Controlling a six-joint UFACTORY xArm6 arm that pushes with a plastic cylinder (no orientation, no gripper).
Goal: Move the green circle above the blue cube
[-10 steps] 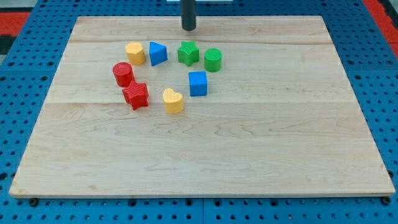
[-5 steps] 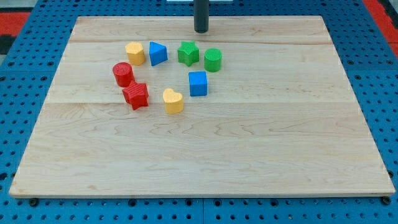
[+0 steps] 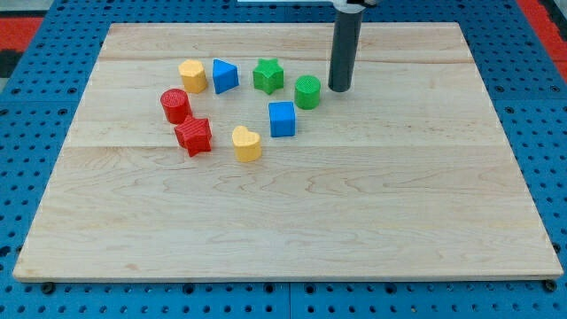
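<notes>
While sitting upper right of the blue cube (image 3: 282,118), the green circle (image 3: 307,91) is flanking my tip (image 3: 340,88); no pincer showing.

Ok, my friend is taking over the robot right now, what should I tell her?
My tip is down on the board, just to the view's right of the green circle, close by it; contact can't be told.
The green circle sits up and to the right of the blue cube, beside the green star.
Done: tip is in place beside the circle.
Left: nudge the circle toward the view's left until it sits straight above the cube.
</notes>
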